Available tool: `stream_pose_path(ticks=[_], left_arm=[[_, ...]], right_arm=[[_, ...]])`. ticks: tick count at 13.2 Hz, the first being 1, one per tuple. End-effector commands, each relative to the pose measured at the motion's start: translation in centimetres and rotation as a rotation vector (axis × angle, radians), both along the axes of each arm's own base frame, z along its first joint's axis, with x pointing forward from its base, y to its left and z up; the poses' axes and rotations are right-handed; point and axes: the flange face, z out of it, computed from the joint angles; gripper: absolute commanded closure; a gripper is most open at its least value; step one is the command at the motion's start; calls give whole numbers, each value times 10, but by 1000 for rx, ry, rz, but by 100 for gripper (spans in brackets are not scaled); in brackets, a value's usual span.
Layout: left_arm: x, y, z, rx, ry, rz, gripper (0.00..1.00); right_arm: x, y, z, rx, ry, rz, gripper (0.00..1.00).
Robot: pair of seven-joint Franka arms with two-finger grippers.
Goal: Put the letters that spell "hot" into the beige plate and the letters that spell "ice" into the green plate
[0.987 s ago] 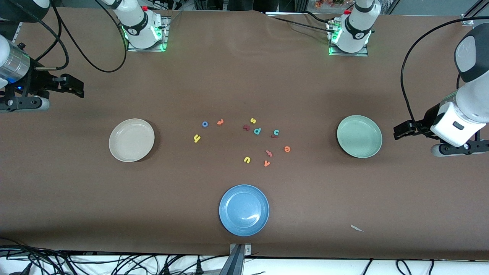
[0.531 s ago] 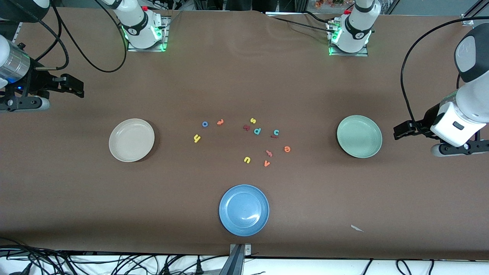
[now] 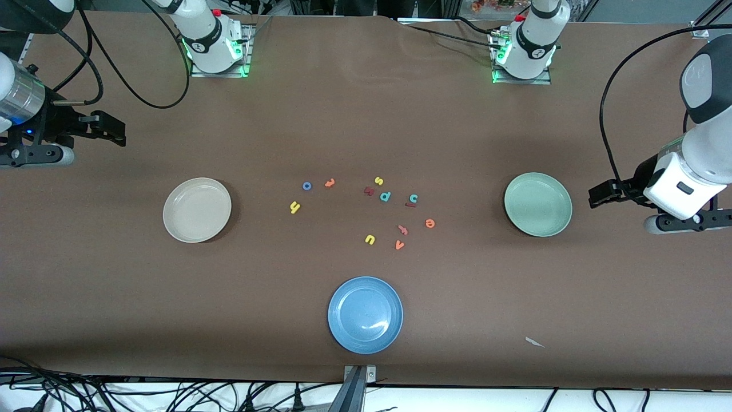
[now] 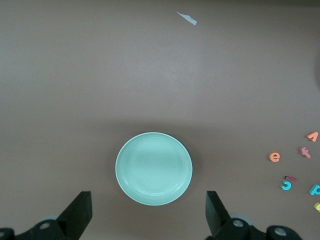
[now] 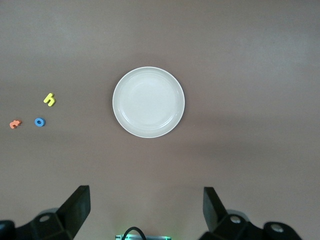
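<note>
Both sets of jaws stand wide apart with nothing between them. Left gripper point(image 4: 147, 217) hangs over bare table at the left arm's end, just off the green plate point(image 3: 537, 204); right gripper point(image 5: 145, 215) hangs over bare table at the right arm's end, near the beige plate point(image 3: 197, 209) but farther from the front camera than it. Both arms wait. Both plates hold nothing. All letters lie loose on the table point(image 3: 514, 297) between the two plates. "hot" set sits toward the beige plate: yellow h point(image 3: 294, 207), blue o point(image 3: 306, 185), orange t point(image 3: 329, 183), each apart from the others. "ice" set sits toward the green plate: teal c point(image 3: 413, 198) with the dark red i point(image 3: 410, 204) just beside it, possibly touching, orange e point(image 3: 430, 223) nearer the camera. Mixed between them: yellow s point(image 3: 378, 181), teal d point(image 3: 385, 196), broader dark red letter point(image 3: 369, 191), yellow u point(image 3: 369, 239), orange v point(image 3: 399, 245), a pinkish letter point(image 3: 402, 230). Blue plate point(image 3: 365, 315) lies nearest the camera, also holding nothing. Small pale scrap point(image 3: 534, 342) lies near the table's camera-side edge.
</note>
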Motion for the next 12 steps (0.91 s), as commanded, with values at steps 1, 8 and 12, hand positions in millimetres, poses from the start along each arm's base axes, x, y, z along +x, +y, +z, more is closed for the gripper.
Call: stream_pose_path(ticks=[1,8,12], left_arm=[[-7,-1,1,-16,6,-12,0],[-7,-1,1,-14,6,-12,0],[-7,-1,0,-14,9,-12,0]], right_arm=[[1,-1,4,18,8,-10,0],[1,1,5,34,4,-19,0],[2,-2,6,35,-7,-25,0]])
